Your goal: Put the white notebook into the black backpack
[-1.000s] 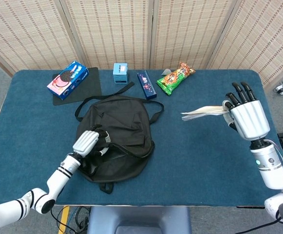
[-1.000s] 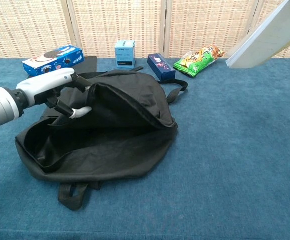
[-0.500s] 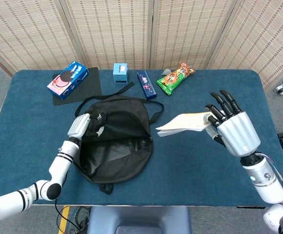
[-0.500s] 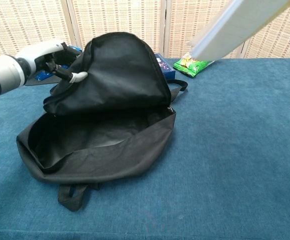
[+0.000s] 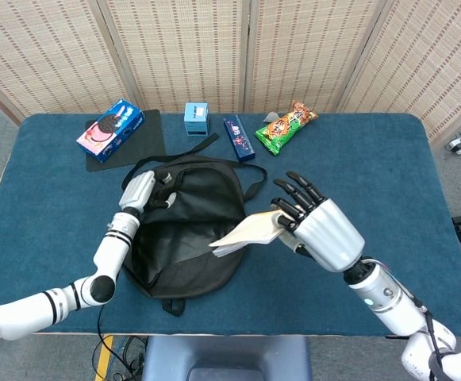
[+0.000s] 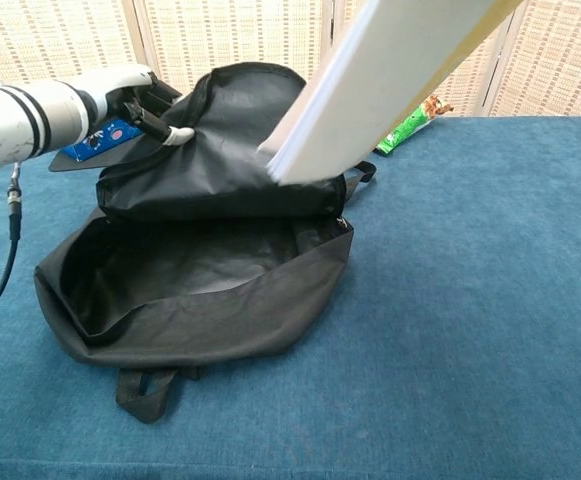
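Note:
The black backpack (image 5: 189,238) lies on the blue table with its mouth gaping toward me. My left hand (image 5: 139,191) grips the upper flap (image 6: 210,130) and holds it lifted, so the dark inside (image 6: 190,270) shows. My right hand (image 5: 321,230) holds the white notebook (image 5: 246,233) by its right end. The notebook (image 6: 380,80) is tilted, its low corner hanging just above the backpack's opening, apart from the fabric. In the chest view only the left hand (image 6: 135,90) and the notebook show; the right hand is out of frame.
Along the table's far edge lie a blue cookie box (image 5: 109,129) on a black mat (image 5: 127,141), a small light-blue box (image 5: 196,118), a dark blue box (image 5: 238,137) and a green snack bag (image 5: 286,125). A backpack strap (image 5: 254,181) trails to the right.
My right hand has carried the notebook leftward and down from the right side to over the backpack's mouth. My left hand has pulled the flap up and back, opening the bag.

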